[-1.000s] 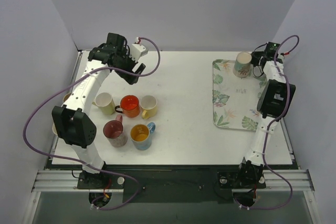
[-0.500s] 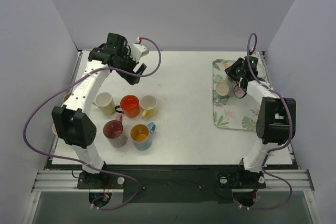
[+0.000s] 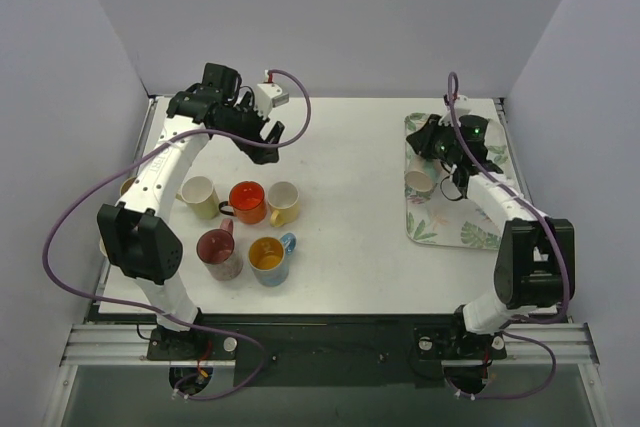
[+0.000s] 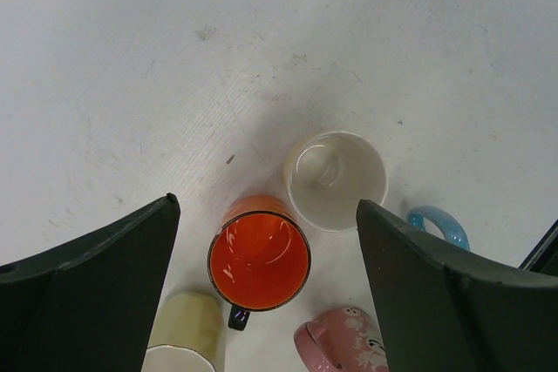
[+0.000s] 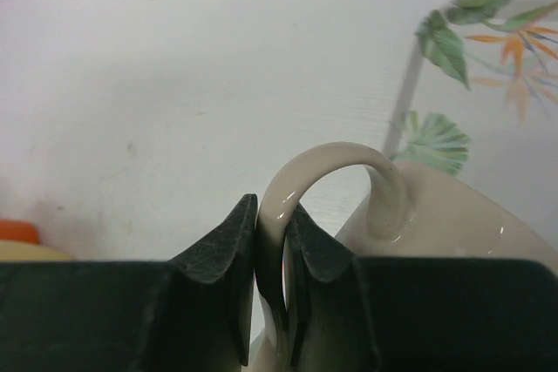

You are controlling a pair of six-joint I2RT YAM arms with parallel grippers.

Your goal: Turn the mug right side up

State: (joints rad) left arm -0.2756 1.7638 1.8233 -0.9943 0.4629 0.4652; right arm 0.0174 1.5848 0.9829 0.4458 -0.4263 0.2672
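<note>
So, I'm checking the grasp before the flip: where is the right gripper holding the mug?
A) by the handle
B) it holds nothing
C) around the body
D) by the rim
A: in the right wrist view the right gripper is shut on the handle of the mug, pinching the loop from both sides.

Overhead wide, left wrist downward, right seemingly level, near mug [image 5: 462, 219]
</note>
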